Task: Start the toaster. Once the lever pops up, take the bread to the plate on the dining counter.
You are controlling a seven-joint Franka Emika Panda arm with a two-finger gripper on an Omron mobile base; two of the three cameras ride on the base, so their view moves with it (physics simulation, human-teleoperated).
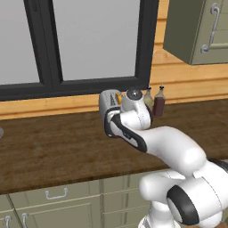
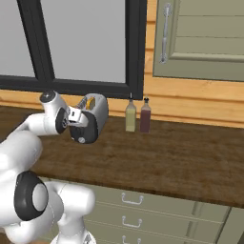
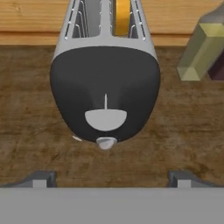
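Observation:
The silver toaster stands on the dark wood worktop by the wall, its black end panel facing me. The pale lever sits at the low end of its slot, above the small round dial. A golden bread slice stands in the right slot. My gripper is open, level with the panel and a short way in front of it, nothing between its fingers. From the right base view the gripper points at the toaster. The plate and the dining counter are out of view.
An olive bottle and a dark bottle stand right of the toaster against the wooden wall. An olive wall cabinet hangs above them. A dark-framed window sits behind. Drawers run below the worktop.

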